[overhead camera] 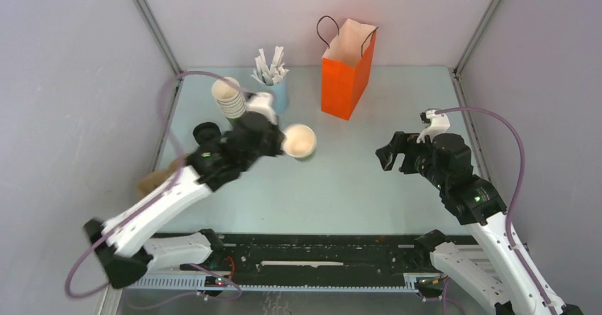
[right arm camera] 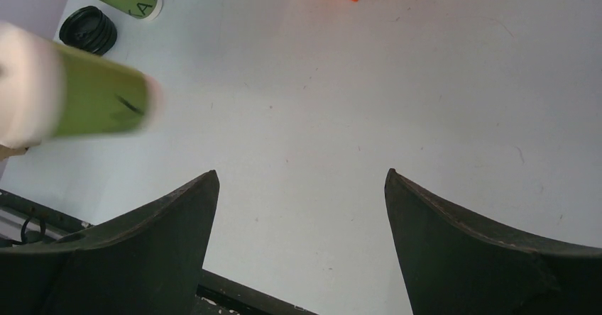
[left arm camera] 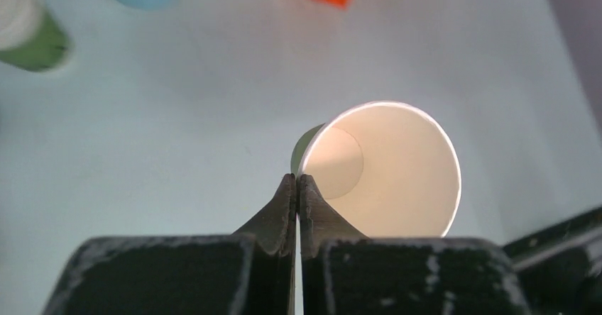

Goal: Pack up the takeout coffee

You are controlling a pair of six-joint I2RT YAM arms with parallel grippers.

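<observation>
**Left gripper pinching the lidless takeout cup, near left of the orange bag**

Left fingers are pressed together on the cup's paper wall at the rim. I judge this a true grip, since the right wrist view shows the cup hanging roughly upright above the table. The cup sits in the air to the near left of the bag, apart from it. Its long axis is close to upright. My left wrist camera looks straight down the cream inside to the base, so the mouth faces back toward that wrist.

The black lid lies on the table farther left of the bag, beyond the cup. The right gripper, jaws spread wide and holding nothing, hovers to the near right of the bag, well apart from cup and lid. By my judgement the coming move turns on setting the cup down on the table before lid or bag. The left arm is the nearer to both cup and lid.

Hard to make out:
- The fingers themselves hide where the pads meet the rim.
- The cup is a blur in the right wrist view.
- Each wrist view shows only a corner of the bag.
- I cannot tell whether the lid is one piece or several stacked.
</observation>
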